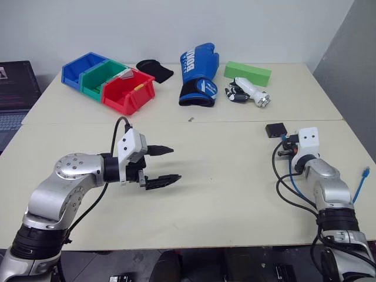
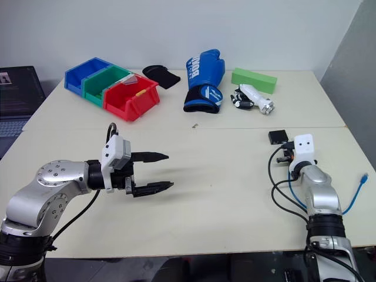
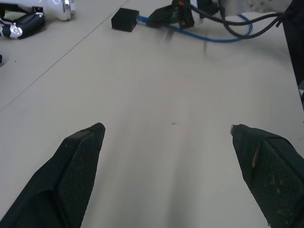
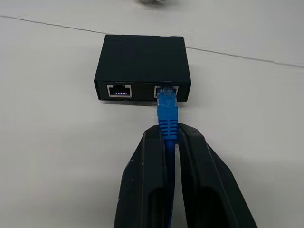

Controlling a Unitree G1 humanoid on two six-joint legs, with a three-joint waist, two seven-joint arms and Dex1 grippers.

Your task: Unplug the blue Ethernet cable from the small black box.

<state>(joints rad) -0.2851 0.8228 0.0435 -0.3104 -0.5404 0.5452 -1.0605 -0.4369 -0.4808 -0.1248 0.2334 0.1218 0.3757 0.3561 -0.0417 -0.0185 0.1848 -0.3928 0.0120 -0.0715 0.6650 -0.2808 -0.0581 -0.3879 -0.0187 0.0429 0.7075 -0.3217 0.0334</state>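
Note:
The small black box [image 4: 142, 57] lies flat on the beige table [image 1: 223, 188], at the right of it, with two ports in its near face. The blue Ethernet cable [image 4: 167, 114] is plugged into one port; the other port is empty. My right gripper [image 4: 168, 130] is shut on the cable just behind its plug, a short way from the box. From there the cable loops back past my right arm to a loose end [image 1: 365, 171] at the table's right edge. My left gripper [image 1: 164, 165] stands open over the table's left middle, holding nothing.
At the back stand blue, green and red bins [image 1: 108, 79], a black fabric piece [image 1: 155, 70], a blue boxing glove [image 1: 198, 73], a green block [image 1: 247, 73] and a white tool [image 1: 252, 94]. A laptop [image 1: 14, 94] sits off the left. Black robot cables [image 1: 288, 194] lie beside my right arm.

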